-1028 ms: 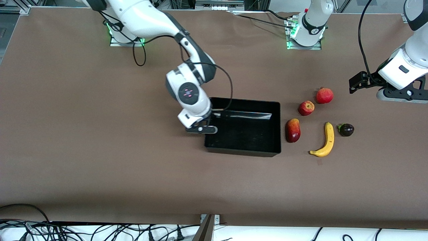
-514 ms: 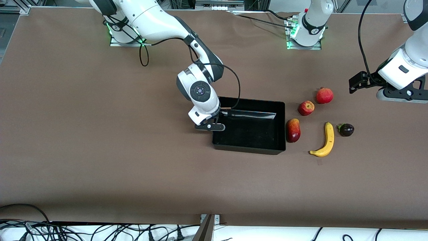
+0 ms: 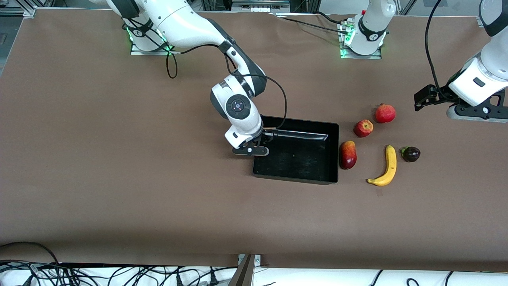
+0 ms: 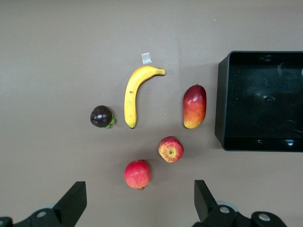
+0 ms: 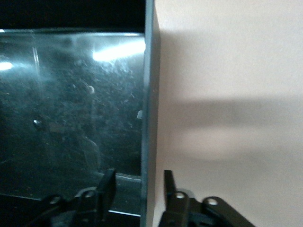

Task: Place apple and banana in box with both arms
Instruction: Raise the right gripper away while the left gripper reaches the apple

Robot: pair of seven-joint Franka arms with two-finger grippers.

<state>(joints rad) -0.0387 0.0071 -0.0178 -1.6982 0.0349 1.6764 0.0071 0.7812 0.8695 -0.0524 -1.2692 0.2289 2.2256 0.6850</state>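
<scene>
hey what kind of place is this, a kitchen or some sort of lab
Most likely a robotics lab: two bolted-down arms work a brown-covered table, cables tangle along its edge, and the apple, banana and black box look like test props.

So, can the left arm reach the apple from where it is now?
Probably yes. The left end effector hangs open above the fruits, and the apple lies free on the table, apart from the pomegranate-like fruit and the mango. The right end effector is at the box wall.
</scene>
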